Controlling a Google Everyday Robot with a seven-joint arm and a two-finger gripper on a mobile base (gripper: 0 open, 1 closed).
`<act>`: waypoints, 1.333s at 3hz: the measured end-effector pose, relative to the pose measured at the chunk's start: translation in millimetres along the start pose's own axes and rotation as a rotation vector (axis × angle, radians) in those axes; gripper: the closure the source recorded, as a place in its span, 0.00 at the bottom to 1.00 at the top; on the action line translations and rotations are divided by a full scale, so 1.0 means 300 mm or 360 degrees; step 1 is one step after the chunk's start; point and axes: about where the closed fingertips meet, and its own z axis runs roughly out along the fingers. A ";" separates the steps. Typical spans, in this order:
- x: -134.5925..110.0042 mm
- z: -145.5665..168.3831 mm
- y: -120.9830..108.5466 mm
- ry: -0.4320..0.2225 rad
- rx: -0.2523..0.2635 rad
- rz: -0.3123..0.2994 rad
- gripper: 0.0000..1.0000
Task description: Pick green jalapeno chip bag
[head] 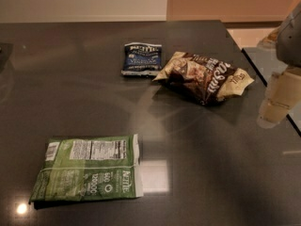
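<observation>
The green jalapeno chip bag (88, 170) lies flat on the dark table (197, 173) at the front left, its white nutrition label and white "Kettle" lettering facing up. The gripper (276, 102) hangs at the right edge of the view, above the table's right side and far from the green bag. It holds nothing that I can see.
A small dark blue bag (142, 59) lies at the back middle. A larger brown-and-cream bag (205, 76) lies just right of it. The table's right edge (263, 79) runs close to the gripper. A wall stands behind the table.
</observation>
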 end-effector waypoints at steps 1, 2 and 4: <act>-0.002 -0.002 0.000 -0.0004 0.0005 -0.0001 0.00; -0.041 0.021 0.017 -0.0087 -0.0035 -0.0022 0.00; -0.327 0.195 0.172 -0.0463 -0.0290 -0.0294 0.00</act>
